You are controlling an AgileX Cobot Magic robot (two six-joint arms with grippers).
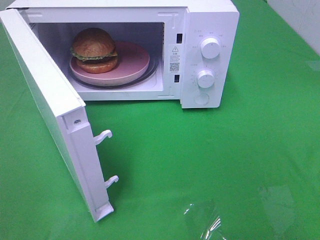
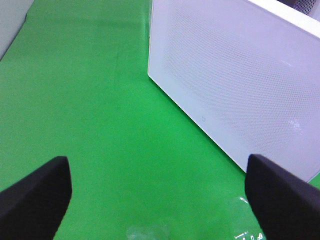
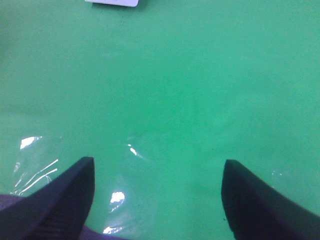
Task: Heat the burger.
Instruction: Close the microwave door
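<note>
The left claw (image 2: 156, 165) was spread wide, and nothing was between its two black fingers (image 2: 37, 195). It hung above the green worktop (image 2: 95, 90). Ahead of this claw, past the fingertips and more to the side of one finger, stood the white outer face of the microwave door (image 2: 240, 85), with a fine dotted pattern on it. The door and the claw were apart, not touching.

The right claw (image 3: 159, 162) was also spread, holding nothing, over the bare green worktop. Far ahead of it showed a small white corner (image 3: 112, 2); I could not tell which part this was.

The burger (image 1: 94, 50) was inside the chamber of the white microwave (image 1: 220, 20), well apart from both claws and on the far side of the open door from the left claw. It sat on a round pink plate (image 1: 135, 62), toward the plate's side nearer the door hinge. The door was swung fully open, and two white latch hooks (image 1: 103, 135) stuck out from its free edge. On the panel beside the chamber there were two round white knobs, an upper knob (image 1: 210, 48) and a lower knob (image 1: 205, 78).
</note>
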